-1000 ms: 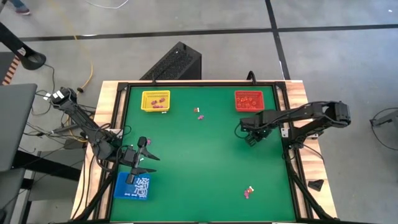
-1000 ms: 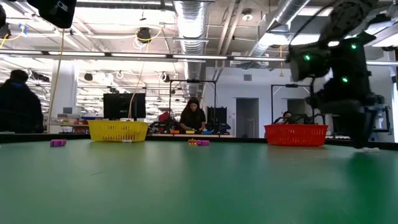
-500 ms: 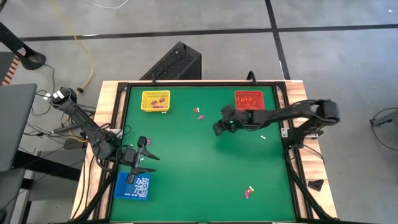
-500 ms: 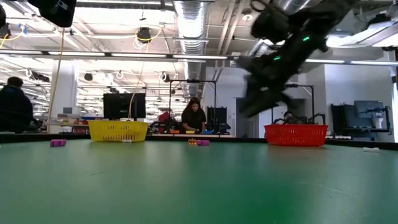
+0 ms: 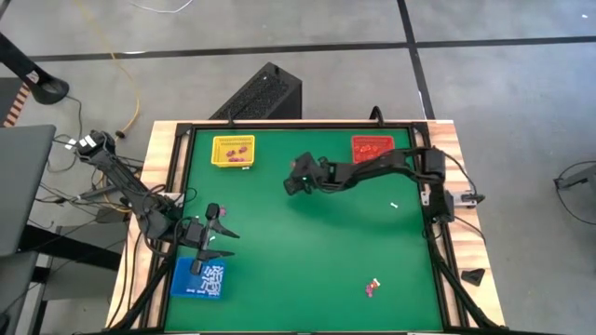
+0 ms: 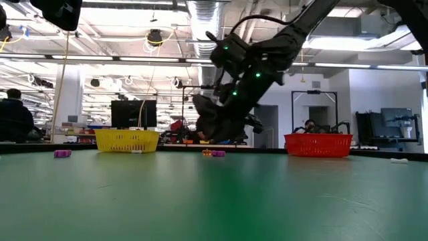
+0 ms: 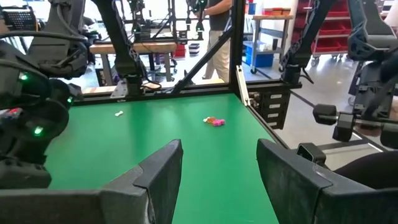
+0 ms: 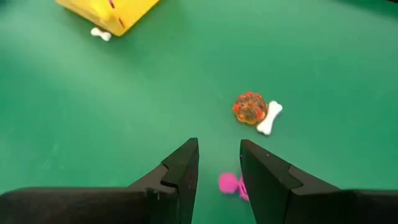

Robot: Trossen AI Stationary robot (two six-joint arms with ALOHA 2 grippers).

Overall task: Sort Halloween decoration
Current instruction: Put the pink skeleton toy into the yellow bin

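Trinkets near the bench's front edge come first for us: a small pink, orange and white trio lies at the near right, well apart from either arm. At the near left the blue tray holds white stick-like pieces, and our left gripper hovers just beside its far edge, fingers partly open and empty. We judge it waits there because that tray is its drop point.

Farther in, 1 lone white piece lies on the green at the right. Beyond it our right arm reaches across from the right side, and the right gripper hangs over the far middle of the bench. Its fingers are parted with nothing between them, pointed down at a pink trinket just off their tips. Near that lie an orange-red ball and a white bone, touching each other. We take the parted, lowered pose as lining up a pick from this cluster, probably the pink one.

Farthest away, the yellow tray at the far left holds purple-pink pieces, with 1 white bone lying just outside it. The red tray at the far right holds orange-red ones. Several decorations are not yet sorted.
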